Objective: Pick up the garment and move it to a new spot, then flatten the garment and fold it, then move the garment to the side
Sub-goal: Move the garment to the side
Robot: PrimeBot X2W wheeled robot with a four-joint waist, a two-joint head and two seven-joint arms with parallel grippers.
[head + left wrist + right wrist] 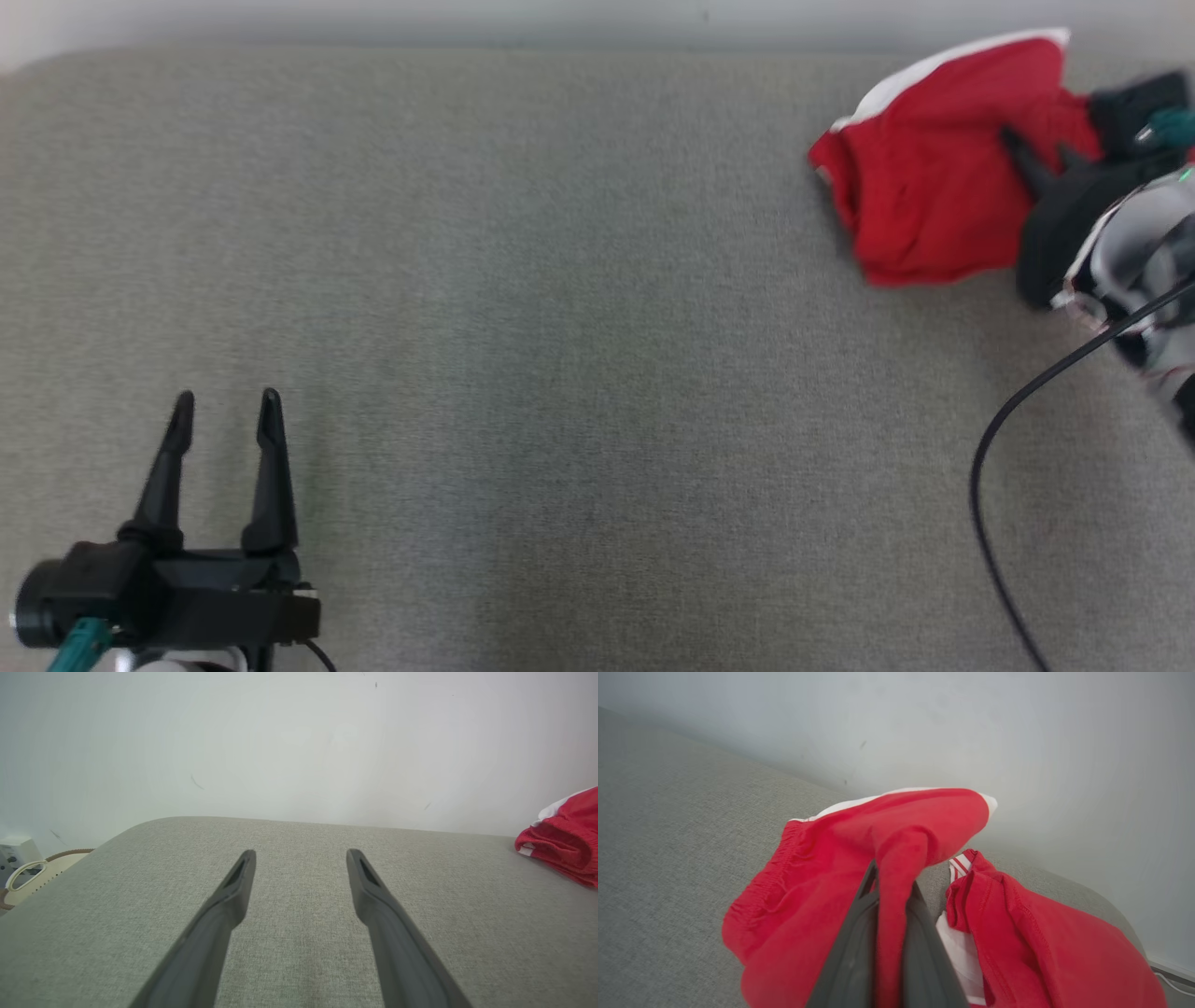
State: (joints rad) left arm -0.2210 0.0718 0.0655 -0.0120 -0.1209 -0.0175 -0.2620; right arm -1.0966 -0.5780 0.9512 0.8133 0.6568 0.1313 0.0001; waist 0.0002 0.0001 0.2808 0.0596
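The garment, a red jersey [1045, 952] with striped trim [959, 864] and a white panel, lies on the grey surface to the right of my right gripper in the right wrist view; no numerals show. My right gripper [894, 882] [1036, 154] is shut on a fold of the other, smaller red garment [808, 896] [924, 177], which has a gathered waistband and a white panel and hangs lifted from the fingers. My left gripper [227, 411] [301, 858] stands open over bare surface at the lower left, with nothing between its fingers.
The grey fabric surface [560, 327] spans the head view, ending at a pale wall [299, 742] behind. A black cable [990, 467] loops from the right arm. A pale round object [28, 877] sits beyond the surface's left corner. The smaller red garment [565, 835] shows at the right edge.
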